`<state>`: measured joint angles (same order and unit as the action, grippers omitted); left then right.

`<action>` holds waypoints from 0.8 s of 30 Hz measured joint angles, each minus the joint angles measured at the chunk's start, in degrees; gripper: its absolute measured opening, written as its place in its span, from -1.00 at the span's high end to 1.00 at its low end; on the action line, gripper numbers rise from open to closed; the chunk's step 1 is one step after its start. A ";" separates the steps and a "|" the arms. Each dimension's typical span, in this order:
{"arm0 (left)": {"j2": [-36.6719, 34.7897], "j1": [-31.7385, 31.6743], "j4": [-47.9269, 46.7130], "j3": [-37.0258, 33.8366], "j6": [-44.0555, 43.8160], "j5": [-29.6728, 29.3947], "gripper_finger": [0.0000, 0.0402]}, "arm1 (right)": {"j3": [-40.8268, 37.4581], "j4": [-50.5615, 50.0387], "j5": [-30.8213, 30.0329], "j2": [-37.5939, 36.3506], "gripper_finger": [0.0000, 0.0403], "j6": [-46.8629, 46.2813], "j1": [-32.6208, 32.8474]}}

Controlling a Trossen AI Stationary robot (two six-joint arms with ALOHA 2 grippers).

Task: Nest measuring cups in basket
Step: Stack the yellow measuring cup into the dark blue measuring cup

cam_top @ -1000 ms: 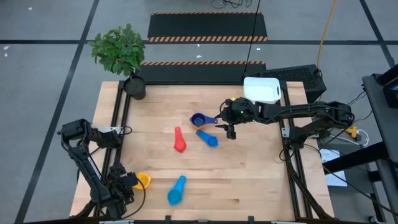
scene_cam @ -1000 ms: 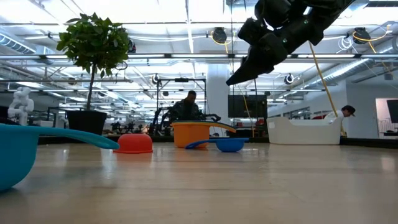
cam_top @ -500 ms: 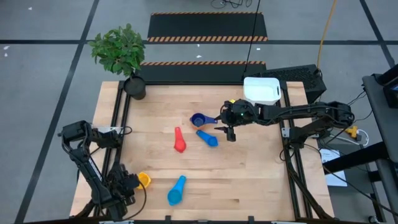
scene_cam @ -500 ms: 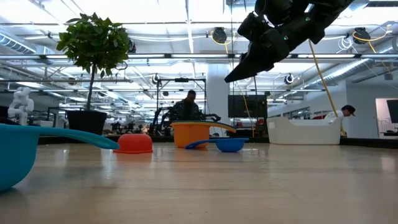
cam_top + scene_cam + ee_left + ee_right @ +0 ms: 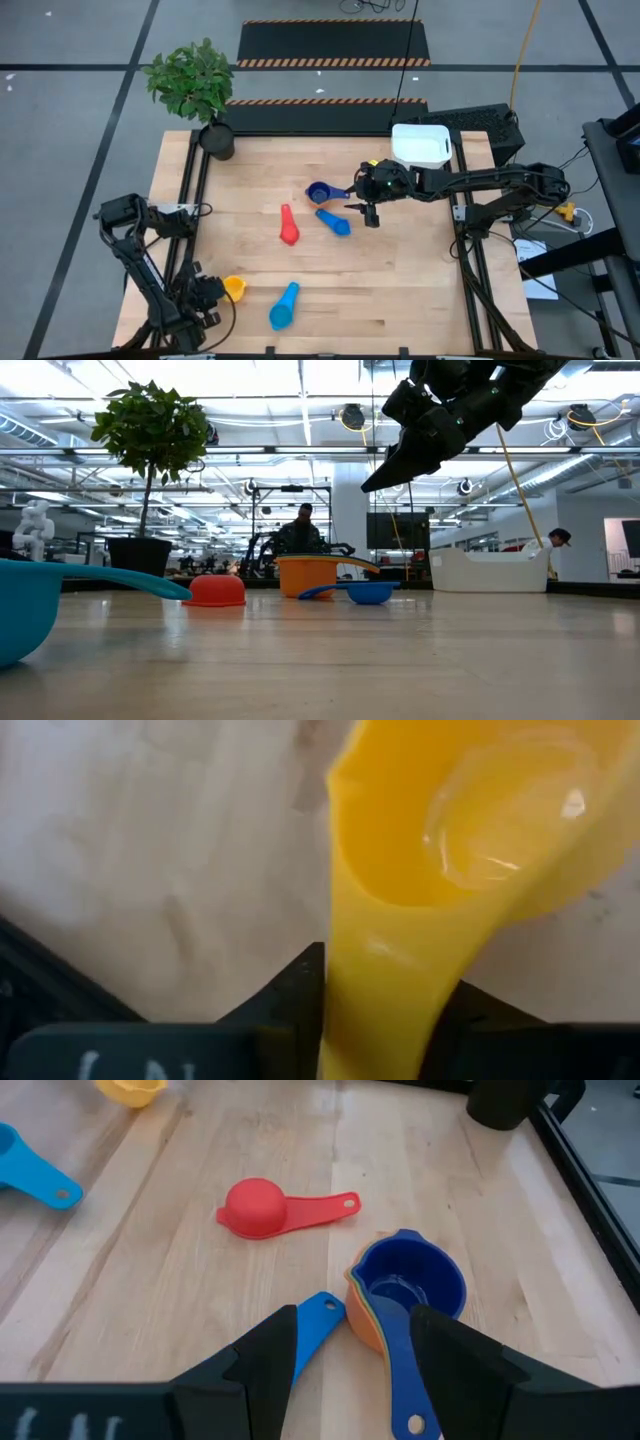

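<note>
Yellow measuring cup [image 5: 470, 830] at the table's seven o'clock corner sits with its handle clamped between the left gripper's [image 5: 212, 293] jaws. The right gripper [image 5: 371, 212], jaws apart, hovers near centre by the dark blue cup [image 5: 410, 1285]; the white basket [image 5: 421, 145] stands at one o'clock.

The high camera is looking down at a slant on the whole table [image 5: 400, 270]. The low one is sitting at tabletop level, facing across toward the basket [image 5: 490, 572] and the room behind. The left wrist camera is pressing close on the yellow cup [image 5: 470, 830]. The right wrist camera is looking down at the dark blue cup [image 5: 410, 1285], which the high view is also showing.
</note>
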<state>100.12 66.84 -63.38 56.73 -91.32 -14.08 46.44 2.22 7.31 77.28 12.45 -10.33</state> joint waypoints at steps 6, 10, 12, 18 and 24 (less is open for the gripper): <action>-0.02 -1.45 -1.62 0.00 -0.71 -6.21 0.77 | 0.00 0.13 0.00 0.00 0.06 0.01 0.00; -0.05 -2.82 -3.17 0.00 -0.94 -7.80 0.95 | 0.00 0.13 0.00 0.00 0.06 0.02 0.00; -0.10 -3.53 -3.39 0.00 -0.96 -9.21 0.94 | 0.00 0.13 0.00 0.00 0.06 0.06 0.00; -4.31 -6.24 -3.61 0.00 -4.15 -27.01 0.96 | 0.00 0.33 0.00 0.00 0.06 0.24 0.00; -10.59 -10.36 -4.36 0.04 -6.76 -50.29 0.96 | 0.02 2.90 0.00 0.00 0.06 0.24 0.00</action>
<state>89.52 56.48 -67.75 56.77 -98.07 -64.38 46.46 5.12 7.31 77.28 12.69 -10.33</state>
